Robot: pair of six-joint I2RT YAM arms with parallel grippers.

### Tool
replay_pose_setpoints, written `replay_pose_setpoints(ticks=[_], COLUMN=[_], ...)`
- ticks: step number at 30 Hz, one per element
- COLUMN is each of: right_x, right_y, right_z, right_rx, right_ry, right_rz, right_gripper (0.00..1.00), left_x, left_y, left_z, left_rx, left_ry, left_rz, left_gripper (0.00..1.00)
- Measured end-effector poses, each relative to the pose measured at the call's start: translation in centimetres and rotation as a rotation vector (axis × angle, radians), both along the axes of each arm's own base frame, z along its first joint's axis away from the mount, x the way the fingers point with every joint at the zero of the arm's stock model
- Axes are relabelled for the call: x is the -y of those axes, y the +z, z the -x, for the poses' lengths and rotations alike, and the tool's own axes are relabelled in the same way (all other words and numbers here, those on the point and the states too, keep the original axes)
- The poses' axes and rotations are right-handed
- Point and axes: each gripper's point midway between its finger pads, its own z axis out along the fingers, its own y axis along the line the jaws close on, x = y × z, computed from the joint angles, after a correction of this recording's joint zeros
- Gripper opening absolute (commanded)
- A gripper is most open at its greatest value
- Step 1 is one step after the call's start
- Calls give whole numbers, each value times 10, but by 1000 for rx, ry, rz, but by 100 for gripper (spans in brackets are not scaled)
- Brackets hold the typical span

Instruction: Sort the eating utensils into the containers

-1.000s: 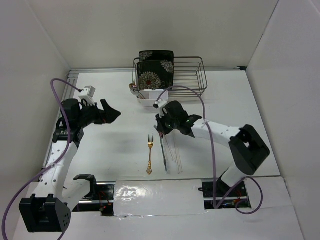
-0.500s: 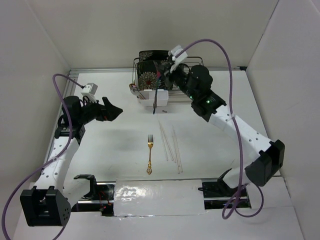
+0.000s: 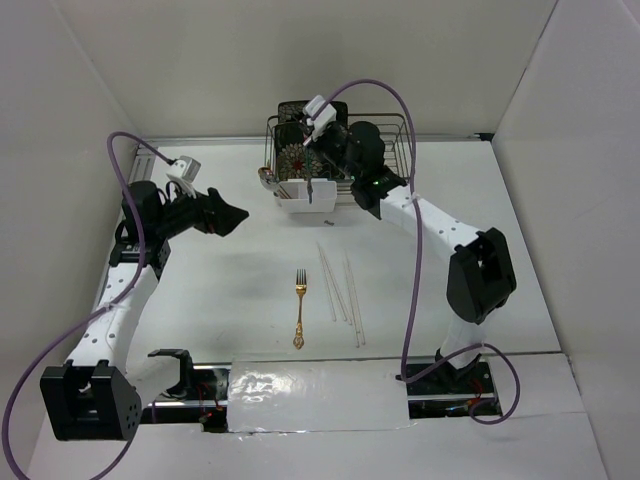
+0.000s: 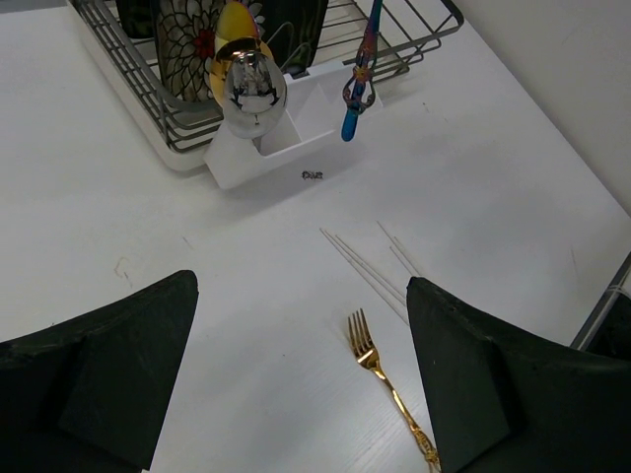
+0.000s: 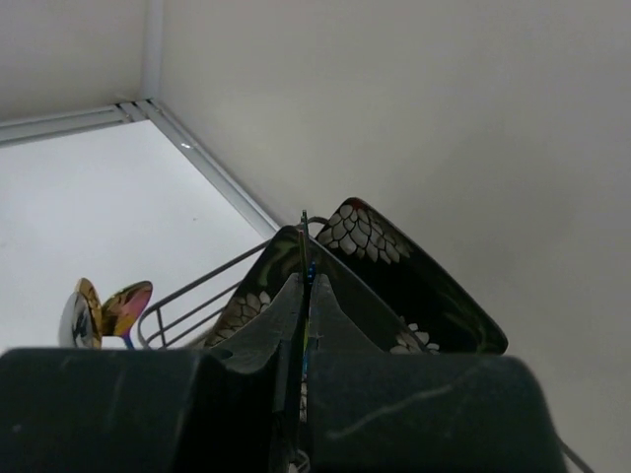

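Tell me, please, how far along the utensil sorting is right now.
Done: a gold spoon and a silver spoon stand in the white plastic caddy. In hand: the right gripper grips an iridescent purple-blue utensil over the caddy's middle. Left: a gold fork and thin pale chopsticks on the table; the left gripper is open.

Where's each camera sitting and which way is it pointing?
Top external: above, behind the bases, looking down at the table; both arms show.
Left wrist: looks past the open left end effector at the caddy and gold fork.
Right wrist: looks along the right end effector, shut on the iridescent utensil, toward the plates.
Both wrist views share the spoons.
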Motion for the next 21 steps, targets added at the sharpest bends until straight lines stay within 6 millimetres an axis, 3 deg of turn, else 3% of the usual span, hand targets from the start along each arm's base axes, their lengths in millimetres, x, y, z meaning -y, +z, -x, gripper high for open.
replay_pose_setpoints(ticks=[10, 21], right_x=[3, 2], right_y=[13, -19], right_z=[-16, -23], right_rx=[103, 112], right_ry=[-16, -14], right_rz=[-6, 33], right_gripper=[0, 0], left_x=[-2, -5], left_y=[-2, -5], left_z=[-6, -9], left_rx=[16, 24], left_ry=[-4, 2], left_rz=[-33, -53], left_gripper=[100, 100])
